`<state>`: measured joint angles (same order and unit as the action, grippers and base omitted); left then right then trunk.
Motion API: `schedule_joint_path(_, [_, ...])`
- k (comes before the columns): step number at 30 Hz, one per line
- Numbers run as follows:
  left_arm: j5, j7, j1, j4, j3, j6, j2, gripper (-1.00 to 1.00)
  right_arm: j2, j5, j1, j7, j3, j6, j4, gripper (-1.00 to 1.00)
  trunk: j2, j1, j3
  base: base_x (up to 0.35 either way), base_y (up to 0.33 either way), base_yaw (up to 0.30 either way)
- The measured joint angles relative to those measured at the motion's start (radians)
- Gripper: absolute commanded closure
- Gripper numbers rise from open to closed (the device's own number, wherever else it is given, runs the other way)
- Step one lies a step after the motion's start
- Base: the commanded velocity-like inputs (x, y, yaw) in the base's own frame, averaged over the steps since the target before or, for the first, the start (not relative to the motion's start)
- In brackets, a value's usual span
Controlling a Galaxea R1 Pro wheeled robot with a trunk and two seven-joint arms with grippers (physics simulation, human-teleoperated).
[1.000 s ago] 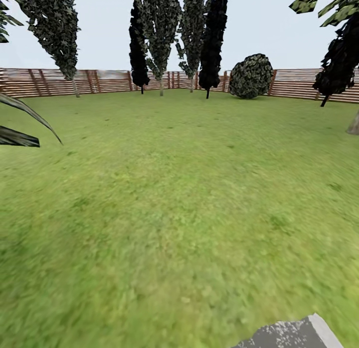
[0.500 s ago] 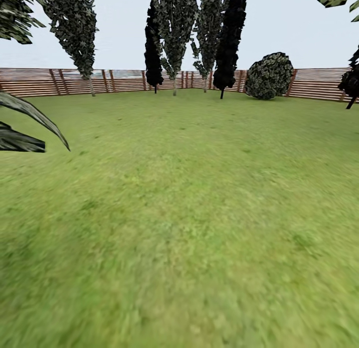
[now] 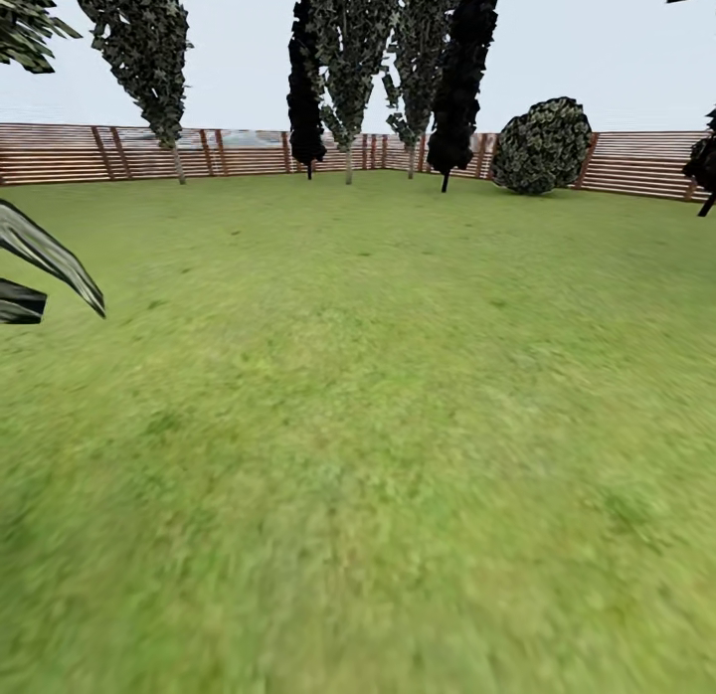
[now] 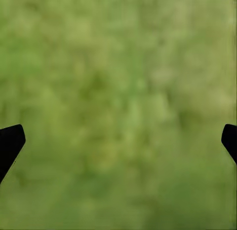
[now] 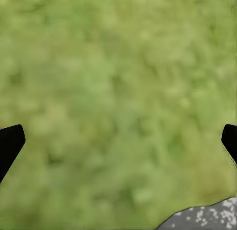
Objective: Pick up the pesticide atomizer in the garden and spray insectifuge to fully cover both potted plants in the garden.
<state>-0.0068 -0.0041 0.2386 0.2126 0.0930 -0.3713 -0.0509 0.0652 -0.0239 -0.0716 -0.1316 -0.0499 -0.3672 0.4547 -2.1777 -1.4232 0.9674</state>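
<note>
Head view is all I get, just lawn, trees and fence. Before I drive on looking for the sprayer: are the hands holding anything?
Observer: No. The left hand and the right hand are both open, with nothing between their fingers.
Operator: Is there anything below them besides grass?
Observer: Under the left hand there is just lawn. In the right wrist view, the edge of a grey speckled stone lies in the grass.
</note>
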Motion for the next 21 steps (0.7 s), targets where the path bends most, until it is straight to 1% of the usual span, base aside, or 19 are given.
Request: schedule_joint_path(21, [0.000, 0.000, 0.000, 0.000, 0.000, 0.000, 0.000, -1.00, 0.000, 0.000, 0.000, 0.000, 0.000, 0.000, 0.000, -1.00, 0.000, 0.000, 0.000, 0.339, 0.000, 0.000])
